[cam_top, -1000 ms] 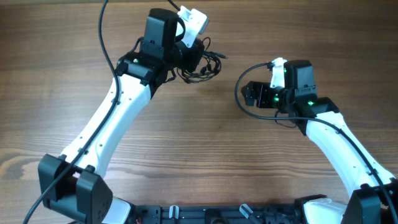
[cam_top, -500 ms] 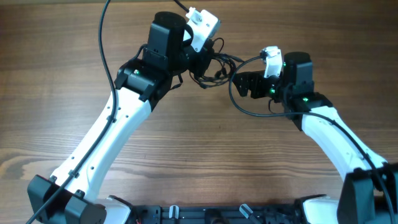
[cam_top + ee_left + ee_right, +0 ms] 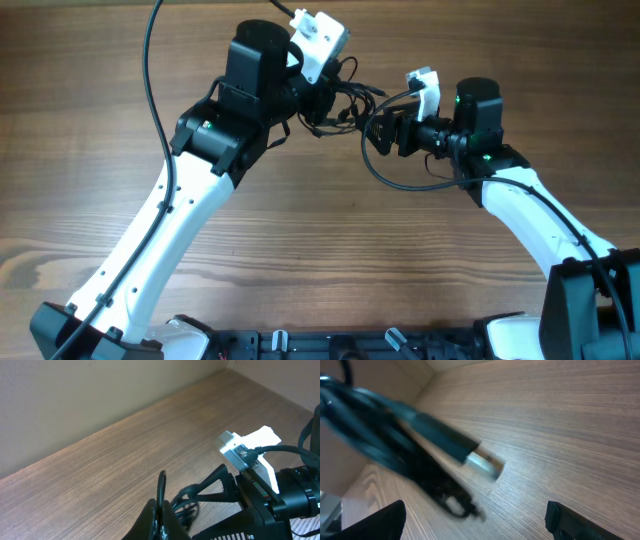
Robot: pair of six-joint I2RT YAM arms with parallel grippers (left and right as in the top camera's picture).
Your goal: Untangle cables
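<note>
The cables (image 3: 347, 100) are a small dark tangle of thin black cords, hanging off the table at the back centre. My left gripper (image 3: 324, 100) is shut on one cord of it. In the left wrist view the pinched cord (image 3: 161, 487) rises between the fingers (image 3: 150, 522), with loops (image 3: 188, 505) hanging just behind. My right gripper (image 3: 379, 131) is open right beside the tangle. In the right wrist view the blurred cables (image 3: 395, 435) and a metal-tipped plug (image 3: 484, 463) hang above the spread fingertips (image 3: 385, 521), with nothing between them.
The wooden table (image 3: 320, 250) meets a beige wall (image 3: 75, 395) at the back. A thick black arm wire (image 3: 385, 177) loops under the right wrist. Another arm wire (image 3: 152, 60) runs up along the left arm.
The left gripper has carried the tangle to the right and up off the table. The right arm has swung left and back until its open jaws are at the tangle.
</note>
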